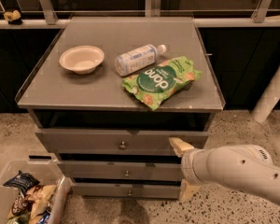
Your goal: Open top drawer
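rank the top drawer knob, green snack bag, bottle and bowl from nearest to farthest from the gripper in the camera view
The gripper is low on the right, open.
1. top drawer knob, just to its left
2. green snack bag, right side of the cabinet top
3. bottle, behind the bag, near the centre
4. bowl, far left of the cabinet top
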Robot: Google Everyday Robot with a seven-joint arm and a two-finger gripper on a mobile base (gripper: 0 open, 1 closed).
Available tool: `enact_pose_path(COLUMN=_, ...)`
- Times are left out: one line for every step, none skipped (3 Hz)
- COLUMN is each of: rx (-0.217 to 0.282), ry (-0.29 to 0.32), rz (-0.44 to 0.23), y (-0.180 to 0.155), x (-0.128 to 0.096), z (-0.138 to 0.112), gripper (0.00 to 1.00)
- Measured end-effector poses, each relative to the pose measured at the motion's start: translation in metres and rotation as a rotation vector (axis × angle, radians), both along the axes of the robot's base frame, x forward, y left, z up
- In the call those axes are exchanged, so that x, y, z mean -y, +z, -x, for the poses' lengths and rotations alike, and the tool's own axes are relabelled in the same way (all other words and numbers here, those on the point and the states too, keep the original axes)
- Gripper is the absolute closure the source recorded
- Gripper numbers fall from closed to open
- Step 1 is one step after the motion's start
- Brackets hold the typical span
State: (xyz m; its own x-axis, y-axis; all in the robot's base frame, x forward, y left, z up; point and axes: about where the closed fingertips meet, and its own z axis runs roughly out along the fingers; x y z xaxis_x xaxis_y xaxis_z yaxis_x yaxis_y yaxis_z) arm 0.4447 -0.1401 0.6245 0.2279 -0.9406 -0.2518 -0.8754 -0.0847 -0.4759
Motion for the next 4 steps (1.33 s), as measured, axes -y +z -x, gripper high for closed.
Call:
enact_pose_path(rx=0.054, ry=0.029, rz=0.02, y=-0.005, x=-0.018, z=-0.018, gripper=0.0)
enact_pose_path(rx=0.054, ry=0.029, rz=0.02, y=-0.005, x=-0.018, z=-0.018, gripper=0.0)
enact_pose_path(rx=0.14, ry=0.057, rz=0.018, y=0.013, x=-0.027, z=-0.018, gripper=0.0)
enact_pose_path(rx=0.197, ry=0.086, rz=0.048, y=0.038, x=-0.04, z=-0.003, gripper=0.0)
